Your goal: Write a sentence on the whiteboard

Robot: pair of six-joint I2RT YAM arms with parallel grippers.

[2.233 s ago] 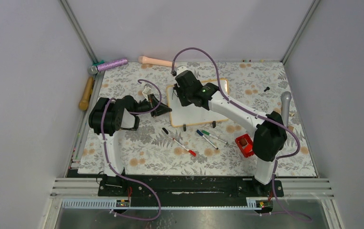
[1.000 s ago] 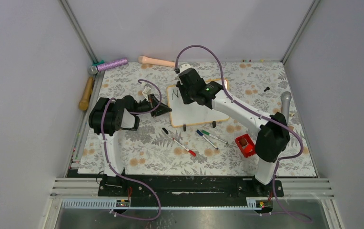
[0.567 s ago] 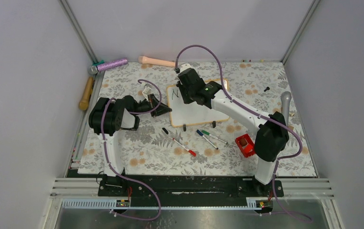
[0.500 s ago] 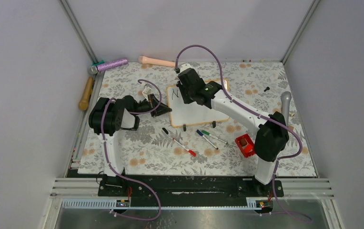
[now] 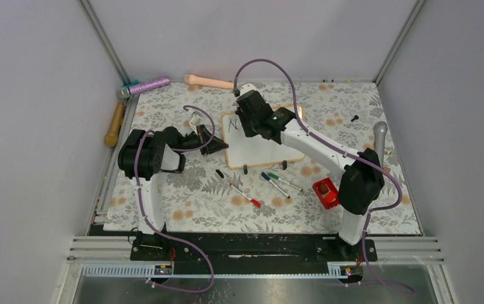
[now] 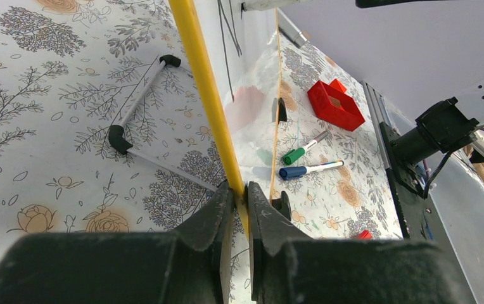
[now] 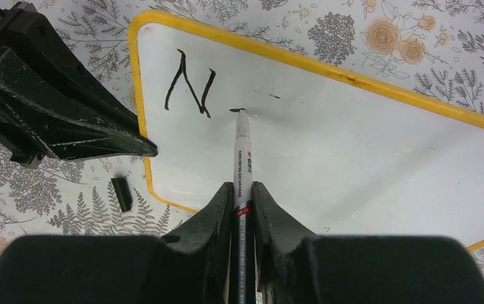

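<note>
Marker (image 7: 242, 158) has moved right, leaving "N" (image 7: 193, 82) on whiteboard (image 7: 353, 145).

The top external view looks steeply down from high above and behind the near edge of the table (image 5: 189, 215), which lies at 6 o'clock, with the whiteboard (image 5: 261, 149) just toward 12 from centre. The left wrist view sits low and very near, sighting along the board's yellow edge from the left gripper (image 6: 238, 190) at 6 o'clock, and shares the red block (image 6: 334, 104) at 2 o'clock with the overhead view. The right wrist view looks down close over the board, with the right gripper (image 7: 242, 190) and marker (image 7: 242, 152) at 6 o'clock. All three views share the letter N (image 7: 190, 92).
</note>
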